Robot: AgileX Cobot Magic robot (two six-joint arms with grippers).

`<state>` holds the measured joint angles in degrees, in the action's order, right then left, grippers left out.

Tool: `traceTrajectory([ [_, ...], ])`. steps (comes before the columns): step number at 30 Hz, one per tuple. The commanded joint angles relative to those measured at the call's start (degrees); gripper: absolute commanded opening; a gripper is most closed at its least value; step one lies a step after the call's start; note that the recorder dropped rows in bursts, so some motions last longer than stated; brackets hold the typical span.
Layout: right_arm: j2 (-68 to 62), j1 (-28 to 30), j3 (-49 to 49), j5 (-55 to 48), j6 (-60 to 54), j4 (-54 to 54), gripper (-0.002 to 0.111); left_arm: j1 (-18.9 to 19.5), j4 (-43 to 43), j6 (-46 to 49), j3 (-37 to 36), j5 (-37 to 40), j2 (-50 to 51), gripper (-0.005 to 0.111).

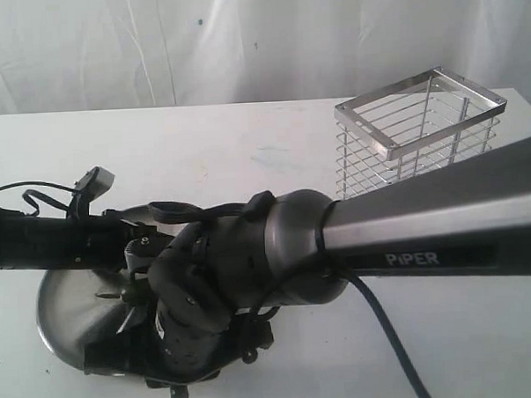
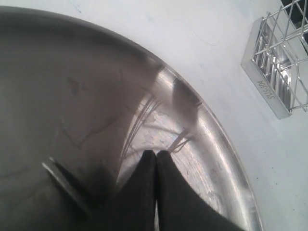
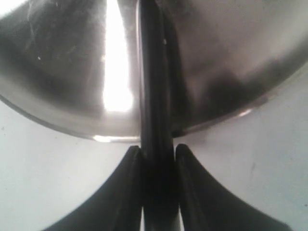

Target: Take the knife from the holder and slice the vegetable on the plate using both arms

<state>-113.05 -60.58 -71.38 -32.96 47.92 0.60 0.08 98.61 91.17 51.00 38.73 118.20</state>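
**White counter point(image 1: 246, 156), knife point(image 3: 153, 86) held over the plate point(image 1: 72, 304)**

White cloth point(image 1: 241, 41) hung in loose folds behind the counter. The holder point(image 1: 421, 130), a tall basket of chrome wire with a flat metal rim, stood upright toward the back on the right of the exterior view, well apart from the plate. The plate lay near the front on the left, and only its left part showed, because both arms crowded over the rest.

The right arm point(image 1: 443, 218) (the grey one lettered "PiPER") reached across from the right edge, and its black wrist bent down over the plate. The left arm point(image 1: 38, 235) came in low from the left edge and met it there.

The right hand point(image 3: 155, 153) had its two black fingers clamped on the knife, one on each side and touching it. The knife was seen edge-on as a slim dark bar. It ran from between the fingers, crossed the plate's raised rim, and reached out over the shiny inner surface. White counter showed to either side of the fingers.

The left hand point(image 2: 156, 161) was closed, with its fingertips pressed together and nothing visible between them. It hung just above the brushed steel inside the rim, and its wrist camera also caught the holder across a stretch of bare counter.
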Motion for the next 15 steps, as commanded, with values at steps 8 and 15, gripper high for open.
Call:
traceTrajectory([
  [8,0.4,0.0,0.2,-6.5,-3.2,3.6,0.000,-0.1,1.0,-6.4,0.0,-3.1,0.5,0.000],
  [15,0.4,0.0,0.2,-5.7,-3.2,3.7,0.000,-0.4,-9.7,-10.9,1.4,3.0,-6.2,0.000],
])
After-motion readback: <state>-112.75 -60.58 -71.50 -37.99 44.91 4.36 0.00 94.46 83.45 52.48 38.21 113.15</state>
